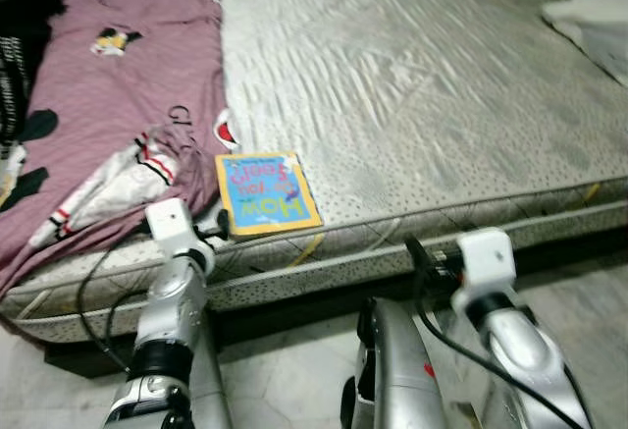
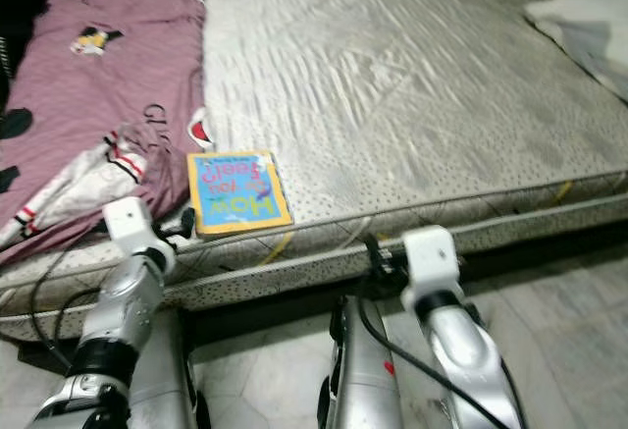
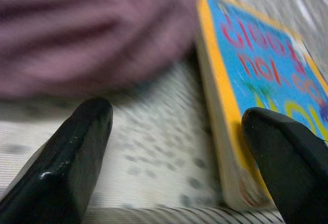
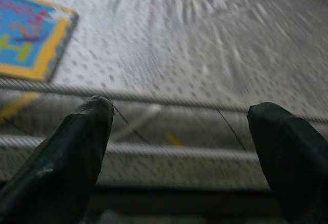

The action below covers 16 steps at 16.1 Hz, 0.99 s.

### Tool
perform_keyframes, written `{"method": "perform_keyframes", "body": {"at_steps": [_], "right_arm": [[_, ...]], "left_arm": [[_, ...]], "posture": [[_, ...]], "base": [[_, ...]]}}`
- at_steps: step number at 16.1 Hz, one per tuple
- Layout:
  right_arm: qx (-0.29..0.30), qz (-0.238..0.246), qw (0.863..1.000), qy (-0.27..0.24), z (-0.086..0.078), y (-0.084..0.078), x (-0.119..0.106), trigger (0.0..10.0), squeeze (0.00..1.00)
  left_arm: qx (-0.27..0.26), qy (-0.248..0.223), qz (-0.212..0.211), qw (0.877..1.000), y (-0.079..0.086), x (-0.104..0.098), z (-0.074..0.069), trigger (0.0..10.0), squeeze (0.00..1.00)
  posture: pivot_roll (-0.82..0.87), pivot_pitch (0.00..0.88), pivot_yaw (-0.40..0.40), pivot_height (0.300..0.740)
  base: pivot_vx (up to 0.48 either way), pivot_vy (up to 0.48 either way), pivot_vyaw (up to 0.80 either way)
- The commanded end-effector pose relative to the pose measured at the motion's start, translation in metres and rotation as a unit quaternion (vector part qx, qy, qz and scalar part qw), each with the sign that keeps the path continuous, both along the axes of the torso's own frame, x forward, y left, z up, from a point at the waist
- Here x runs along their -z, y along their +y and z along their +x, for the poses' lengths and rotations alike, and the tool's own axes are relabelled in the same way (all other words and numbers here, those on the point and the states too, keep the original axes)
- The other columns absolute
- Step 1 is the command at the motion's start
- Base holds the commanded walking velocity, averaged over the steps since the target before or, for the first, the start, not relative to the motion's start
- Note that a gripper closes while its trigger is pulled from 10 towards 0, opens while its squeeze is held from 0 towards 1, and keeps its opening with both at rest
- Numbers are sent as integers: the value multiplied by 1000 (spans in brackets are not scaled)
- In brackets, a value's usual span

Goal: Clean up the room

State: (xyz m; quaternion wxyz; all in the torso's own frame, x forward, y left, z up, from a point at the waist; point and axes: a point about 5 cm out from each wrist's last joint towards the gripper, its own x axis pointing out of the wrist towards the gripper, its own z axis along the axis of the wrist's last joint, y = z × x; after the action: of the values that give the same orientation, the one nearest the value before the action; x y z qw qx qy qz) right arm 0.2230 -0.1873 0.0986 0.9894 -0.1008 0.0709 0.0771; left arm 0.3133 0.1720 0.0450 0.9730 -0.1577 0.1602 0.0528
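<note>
both silver arms raised forward, left gripper (image 3: 177, 152) and right gripper (image 4: 179, 157) with fingers spread wide

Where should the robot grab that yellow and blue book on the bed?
Probably the book's near edge, by the mattress border. It lies flat, so the left pincer, open and already at its near left corner, could close over that thin edge, coming in low from the robot's side.

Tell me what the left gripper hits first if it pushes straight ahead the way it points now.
Most likely the book. The left gripper is open at the mattress edge, one finger already at the book's near corner, bare mattress in the gap. Further on lies the purple blanket; depth is unclear in the blur.
</note>
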Motion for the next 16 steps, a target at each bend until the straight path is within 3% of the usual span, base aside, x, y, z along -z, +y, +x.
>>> {"method": "perform_keyframes", "body": {"at_steps": [1,4,8,9,10,11,16], "right_arm": [[2,-2,1000,-11,-2,-4,-9,10000,0],[10,-17,1000,-2,-10,-11,-13,10000,0],[10,-18,1000,1,-10,-10,-16,10000,0],[11,-19,1000,1,-10,-11,-17,10000,0],[15,-22,1000,2,-10,-13,-18,10000,0],[16,-23,1000,2,-9,-13,-18,10000,0],[19,-24,999,-7,2,-9,-19,10000,0]], "left_arm": [[10,6,-6,1000,-3,3,2,10000,0],[42,-5,-12,999,-14,-4,16,10000,0],[67,4,-30,997,-27,0,18,10000,0],[66,7,-46,997,-28,3,18,10000,0],[67,12,-103,992,-32,8,15,10000,0],[67,18,-129,989,-34,10,14,0,0],[73,13,-202,976,-32,2,23,0,0]], "posture": [[-206,165,-53,512],[-233,181,-56,512],[-242,182,-57,512],[-244,181,-57,512],[-245,178,-57,512],[-245,175,-55,512],[-226,148,-45,512]], "base": [[0,0,0],[0,0,0],[0,0,0],[0,0,0],[0,0,0],[0,0,0],[0,0,0]]}}
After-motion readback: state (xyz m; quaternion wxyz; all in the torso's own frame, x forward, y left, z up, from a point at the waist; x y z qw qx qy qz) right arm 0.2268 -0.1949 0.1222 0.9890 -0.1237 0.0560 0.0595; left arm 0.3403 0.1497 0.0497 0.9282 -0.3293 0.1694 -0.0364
